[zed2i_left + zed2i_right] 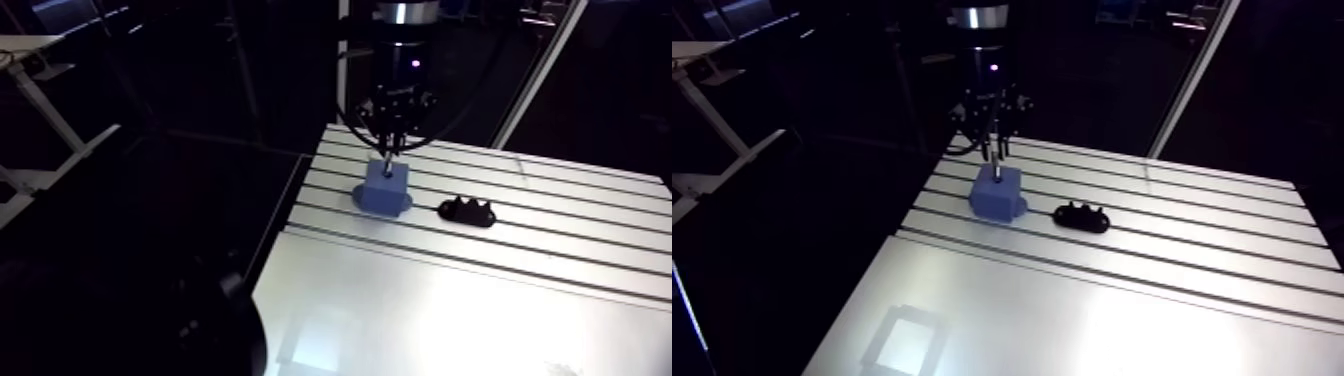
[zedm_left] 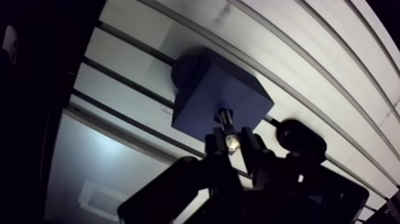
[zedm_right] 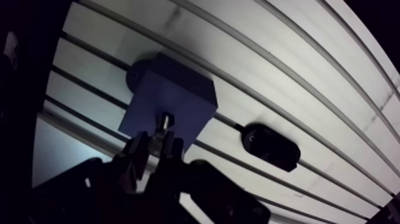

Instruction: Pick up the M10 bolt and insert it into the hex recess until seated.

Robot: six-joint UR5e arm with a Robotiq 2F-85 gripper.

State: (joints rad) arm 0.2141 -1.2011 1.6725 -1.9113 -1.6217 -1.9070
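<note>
A slotted aluminium table fills the scene under the two-finger black gripper. Its fingers are clamped on a small shiny metal bolt, which points down from between them. The bolt's tip meets the top face of a blue square block with a round base flange, directly under the gripper. A black ridged part lies on the table beside the gripper, apart from the block.

Slotted aluminium table brightly lit; square glare patch on its smooth near end; surroundings dark.
</note>
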